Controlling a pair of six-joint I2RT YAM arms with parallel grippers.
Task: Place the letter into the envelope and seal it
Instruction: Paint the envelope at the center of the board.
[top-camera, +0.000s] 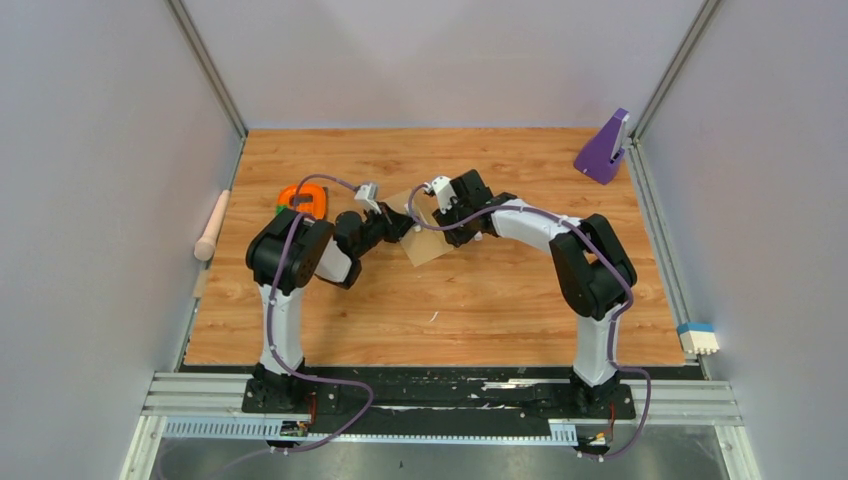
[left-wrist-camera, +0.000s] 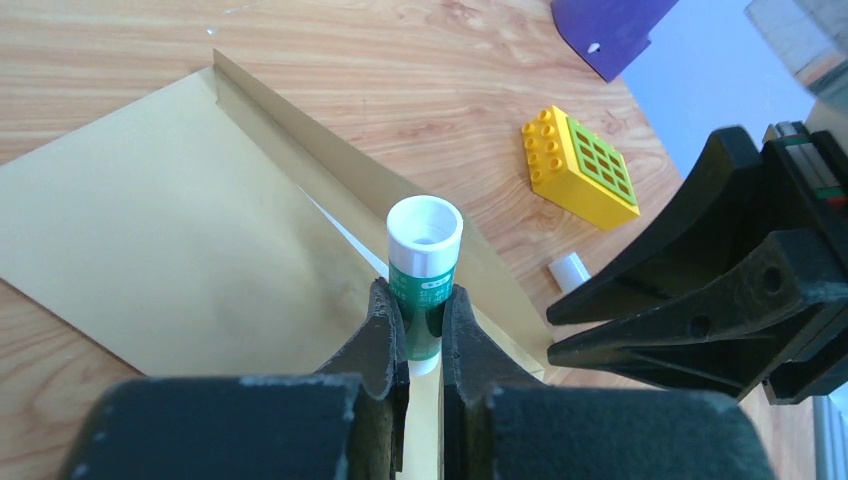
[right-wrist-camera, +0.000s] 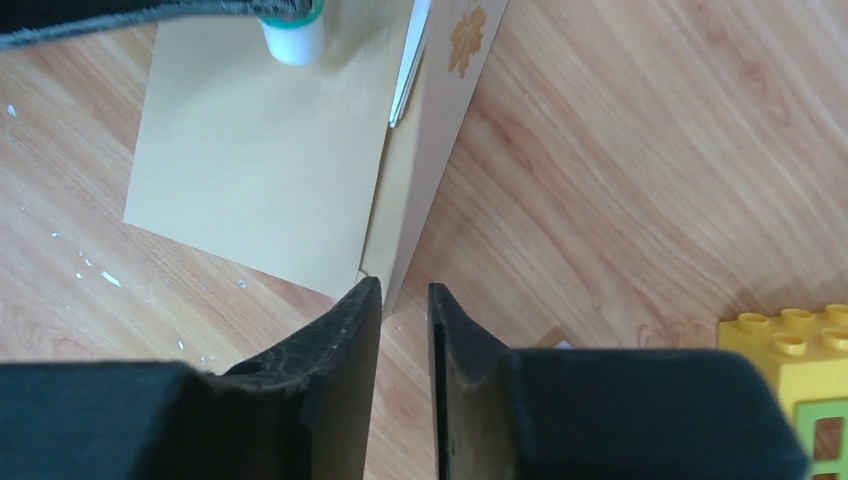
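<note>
two grippers meet at the flat tan-brown kraft paper envelope (left-wrist-camera: 150, 240), the thin white paper letter (right-wrist-camera: 409, 65) tucked inside. my left gripper (left-wrist-camera: 422, 300) clamps a green-labelled white glue stick (left-wrist-camera: 425, 245); my right gripper (right-wrist-camera: 403, 290) sits empty, jaws narrowly apart, by the open flap (right-wrist-camera: 440, 130). sealing step: next, probably, glue along the flap.

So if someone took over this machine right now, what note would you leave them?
Left end effector: shut on the glue stick, above the envelope.
Right end effector: fingers nearly closed at the flap corner; grip unclear.
Done: the letter is inside, white edge showing.
Left to do: glue the flap, fold it shut.
</note>
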